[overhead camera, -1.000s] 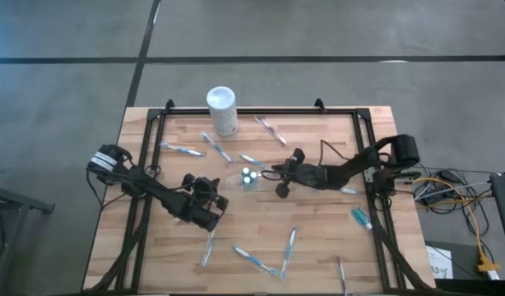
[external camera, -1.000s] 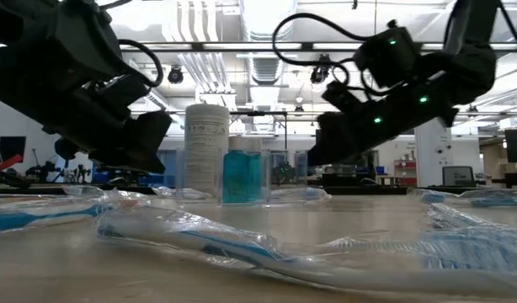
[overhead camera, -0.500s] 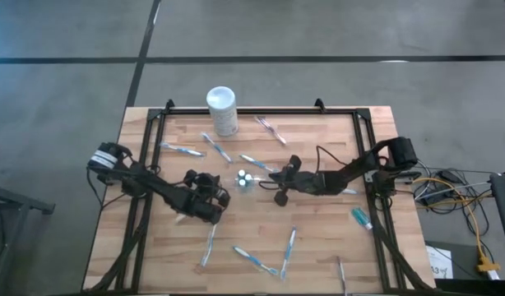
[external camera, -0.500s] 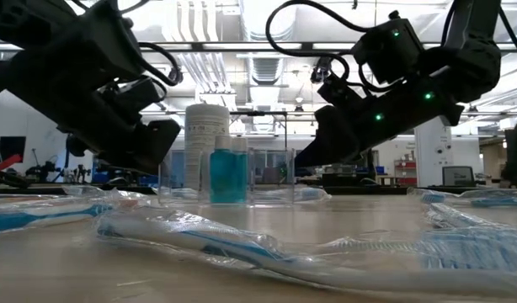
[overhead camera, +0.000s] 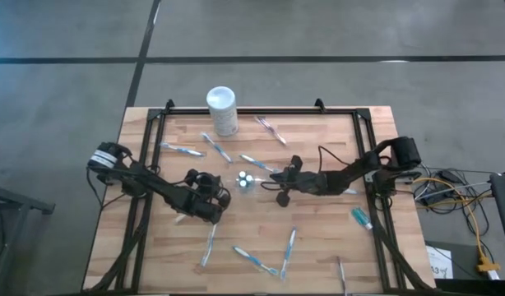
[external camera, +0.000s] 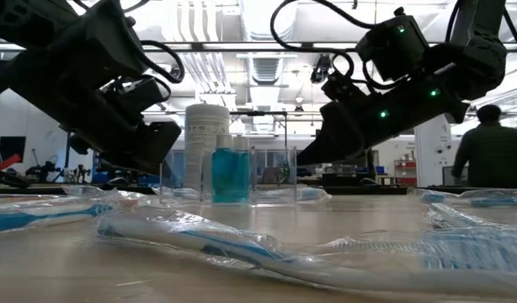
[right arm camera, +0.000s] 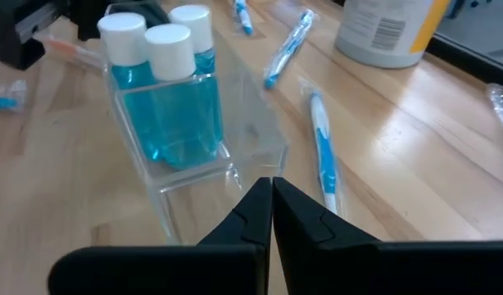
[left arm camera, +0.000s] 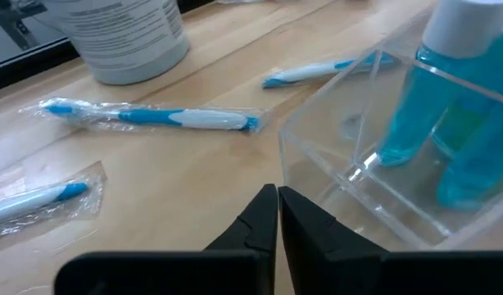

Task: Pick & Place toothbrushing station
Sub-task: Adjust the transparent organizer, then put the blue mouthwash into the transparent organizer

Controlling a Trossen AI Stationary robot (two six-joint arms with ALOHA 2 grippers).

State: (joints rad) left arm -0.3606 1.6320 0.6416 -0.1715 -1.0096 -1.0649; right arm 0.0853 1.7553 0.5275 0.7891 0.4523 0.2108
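The toothbrushing station [overhead camera: 247, 178] is a clear plastic holder standing on its base at mid-table, with blue white-capped bottles [right arm camera: 165, 98] in it. My left gripper [left arm camera: 278, 197] is shut at its near-left corner [left arm camera: 317, 156]. My right gripper [right arm camera: 272, 187] is shut at its right end [right arm camera: 256, 160]. In the low view the two grippers flank the holder [external camera: 233, 172], the left gripper [external camera: 164, 160] on one side and the right gripper [external camera: 302, 158] on the other. My left gripper has its shut fingertips at the foot of the holder's clear near-left wall [left arm camera: 310, 184], coming slanting down from the table's near left; whether they touch the wall I cannot tell. My right gripper sets its shut fingertips against the holder's right end wall [right arm camera: 250, 174], low down, slanting down from the table's right. The holder stands upright on the table.
A tall white canister [overhead camera: 222, 109] stands at the far edge. Several wrapped toothbrushes lie scattered, one [left arm camera: 153, 116] close to the holder's left and one [right arm camera: 321, 143] close to its right. A small teal bottle [overhead camera: 361, 217] lies at the right. A person [external camera: 493, 151] stands beyond the table.
The holder has slid a little to the left on the table: in the low view it and its blue bottles have shifted toward the left. Both grippers have stayed shut beside it.
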